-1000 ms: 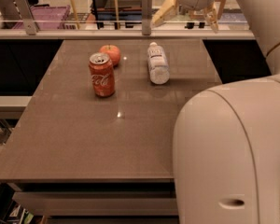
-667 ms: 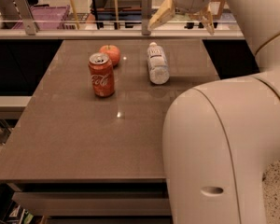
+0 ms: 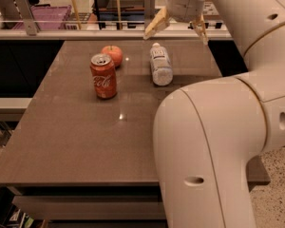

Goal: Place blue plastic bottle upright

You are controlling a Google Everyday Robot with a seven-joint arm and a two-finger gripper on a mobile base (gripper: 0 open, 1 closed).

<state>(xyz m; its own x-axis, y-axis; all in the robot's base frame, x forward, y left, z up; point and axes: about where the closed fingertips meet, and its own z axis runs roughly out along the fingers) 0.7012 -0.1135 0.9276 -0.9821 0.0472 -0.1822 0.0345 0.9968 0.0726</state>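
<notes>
The blue plastic bottle (image 3: 160, 65) lies on its side on the brown table (image 3: 85, 137), near the far edge, with its white cap pointing away from me. My gripper (image 3: 176, 31) hangs in the air above the bottle's cap end, at the table's far edge. Its two pale fingers (image 3: 154, 24) are spread wide apart and hold nothing. The gripper does not touch the bottle.
A red Coca-Cola can (image 3: 103, 76) stands upright left of the bottle. An apple (image 3: 113, 54) sits just behind the can. My large white arm (image 3: 213, 146) fills the right foreground and hides the table's right side. A rail and shelves (image 3: 85, 23) run behind the table.
The gripper has shifted left and slightly lower toward the bottle. The arm's bulk has swung further left across the foreground. The bottle, can and apple have not moved.
</notes>
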